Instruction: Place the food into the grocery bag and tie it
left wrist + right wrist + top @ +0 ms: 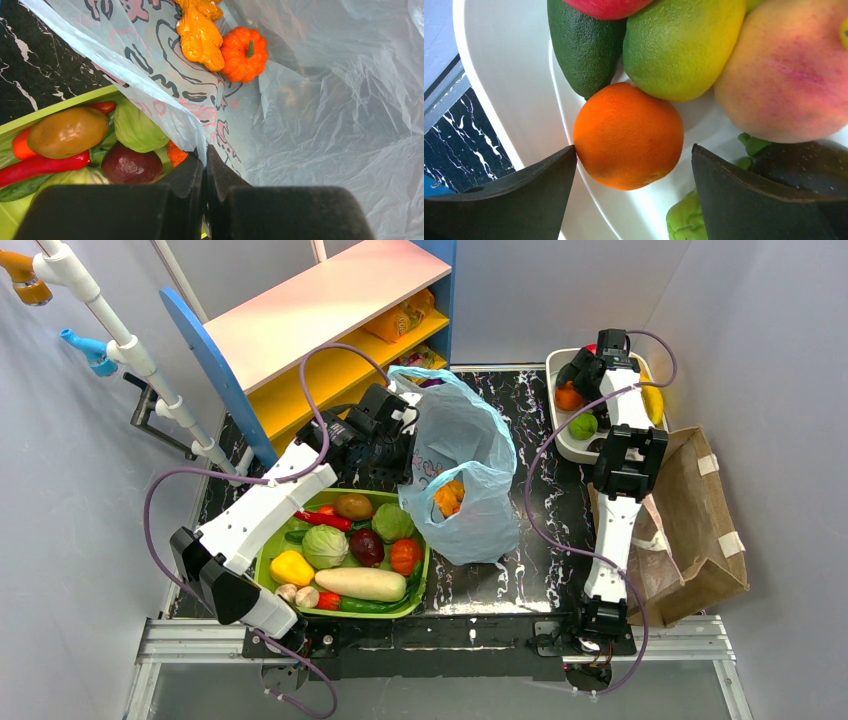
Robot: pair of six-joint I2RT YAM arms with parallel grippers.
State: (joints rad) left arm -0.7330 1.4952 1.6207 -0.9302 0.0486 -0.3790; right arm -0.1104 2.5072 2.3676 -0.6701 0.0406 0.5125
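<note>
Left jaws are pinched shut on the grocery bag's point(465, 455) rim, holding its mouth open for loading. Right jaws straddle the orange point(628, 136) wide open, at nine o'clock in the white tray point(509, 75), not yet gripping.

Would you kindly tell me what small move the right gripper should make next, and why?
Probably close the right gripper on the orange: its jaws stand open on either side of that fruit in the white tray, while the left gripper pinches the edge of the grocery bag.
</note>
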